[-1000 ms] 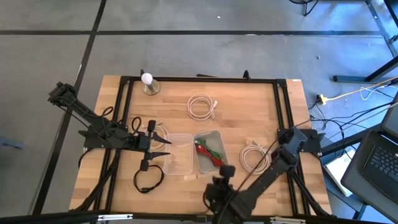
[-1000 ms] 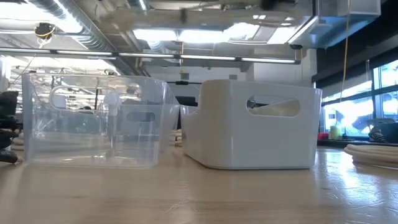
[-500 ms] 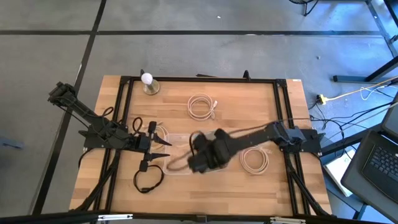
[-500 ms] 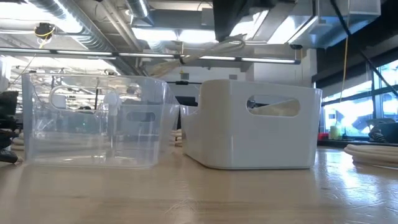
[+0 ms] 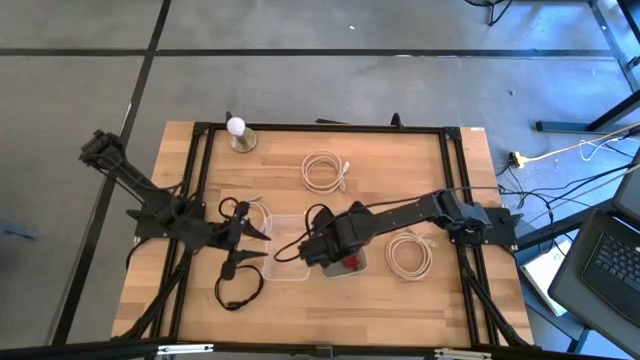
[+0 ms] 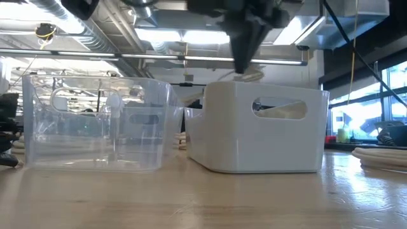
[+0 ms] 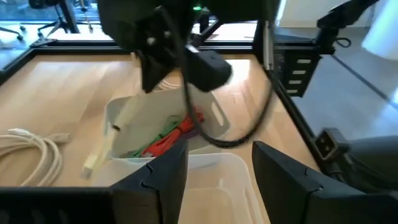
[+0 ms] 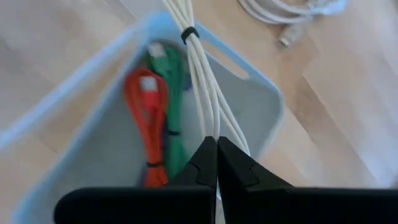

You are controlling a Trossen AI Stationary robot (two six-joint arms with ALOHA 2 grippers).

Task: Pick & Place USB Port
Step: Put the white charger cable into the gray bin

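White USB cable point(image 8: 202, 93) — pinched by right gripper point(image 8: 216, 163) over white bin point(image 8: 264, 106) | left gripper point(image 7: 217, 171) released, 9 o'clock | wooden table point(image 5: 420, 300) — concrete floor point(image 5: 330, 85)

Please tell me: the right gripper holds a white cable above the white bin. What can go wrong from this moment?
1. The right gripper pinches the bundled white cable at one end only. Its free end hangs toward the rim of the white bin and may land outside.
2. The red cable and green cable already lie in the bin, so the white one may rest on top and slide out.
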